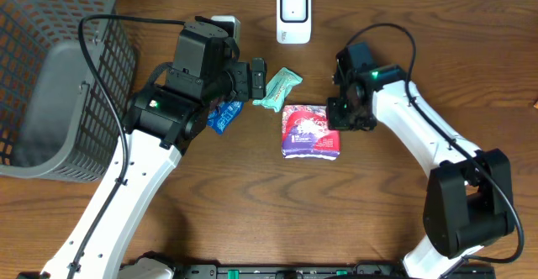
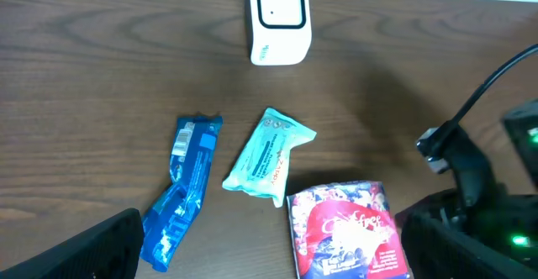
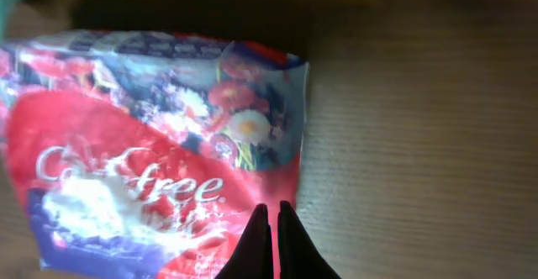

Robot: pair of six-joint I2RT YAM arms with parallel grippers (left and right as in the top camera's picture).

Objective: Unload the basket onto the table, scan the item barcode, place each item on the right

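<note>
Red floral packet (image 1: 311, 132), the item to scan, lies flat, label up. At its right edge the right gripper (image 3: 269, 228) has its jaws pressed together on nothing visible, probably poised to lift it. Just beyond its left corner lie a teal packet (image 1: 277, 87) and a blue packet (image 1: 223, 115). Over them the left gripper (image 2: 269, 241) gapes wide, empty. Farthest back stands the white scanner (image 1: 293, 14).
</note>
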